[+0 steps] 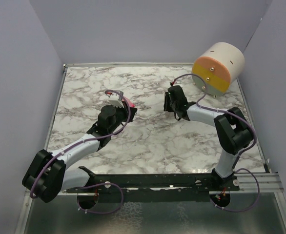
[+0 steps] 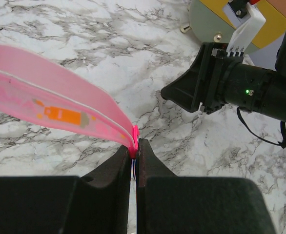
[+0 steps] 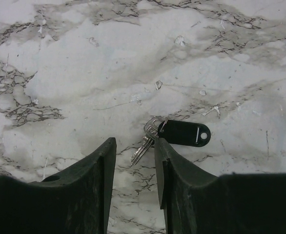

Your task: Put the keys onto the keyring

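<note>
Keyring (image 2: 60, 109) in left claw (image 2: 135, 148), keys (image 3: 178, 133) on table (image 3: 84, 58)

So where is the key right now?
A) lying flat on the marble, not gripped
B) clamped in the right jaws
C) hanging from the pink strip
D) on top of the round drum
A: the right wrist view shows the key flat on the table, with the right jaws parted around nothing.
</note>
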You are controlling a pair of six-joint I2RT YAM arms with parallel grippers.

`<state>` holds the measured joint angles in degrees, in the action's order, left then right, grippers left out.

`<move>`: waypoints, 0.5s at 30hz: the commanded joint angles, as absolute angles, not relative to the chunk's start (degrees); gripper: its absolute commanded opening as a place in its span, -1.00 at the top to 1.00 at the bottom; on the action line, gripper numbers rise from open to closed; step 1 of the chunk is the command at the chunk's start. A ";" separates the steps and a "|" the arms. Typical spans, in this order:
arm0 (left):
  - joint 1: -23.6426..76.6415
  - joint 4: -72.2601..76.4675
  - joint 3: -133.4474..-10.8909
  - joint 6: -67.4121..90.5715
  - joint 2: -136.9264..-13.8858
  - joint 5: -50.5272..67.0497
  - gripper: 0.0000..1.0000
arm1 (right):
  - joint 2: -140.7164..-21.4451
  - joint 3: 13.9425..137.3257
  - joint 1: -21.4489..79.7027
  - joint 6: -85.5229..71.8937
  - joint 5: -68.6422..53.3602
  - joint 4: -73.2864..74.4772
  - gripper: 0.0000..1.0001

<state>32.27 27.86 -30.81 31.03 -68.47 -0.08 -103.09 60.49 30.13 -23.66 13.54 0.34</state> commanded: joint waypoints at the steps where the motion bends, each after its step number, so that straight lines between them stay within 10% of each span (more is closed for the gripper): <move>1: 31.58 27.75 -31.58 30.85 -67.85 -0.20 1.00 | -105.59 62.55 29.13 -23.05 16.03 -0.53 0.26; 15: 30.94 27.86 -31.71 30.68 -69.03 0.10 1.00 | -108.47 63.60 27.63 -22.79 14.69 -0.99 0.39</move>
<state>31.18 27.77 -30.81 31.00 -68.60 -0.05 -106.63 61.82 28.32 -23.51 13.93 0.30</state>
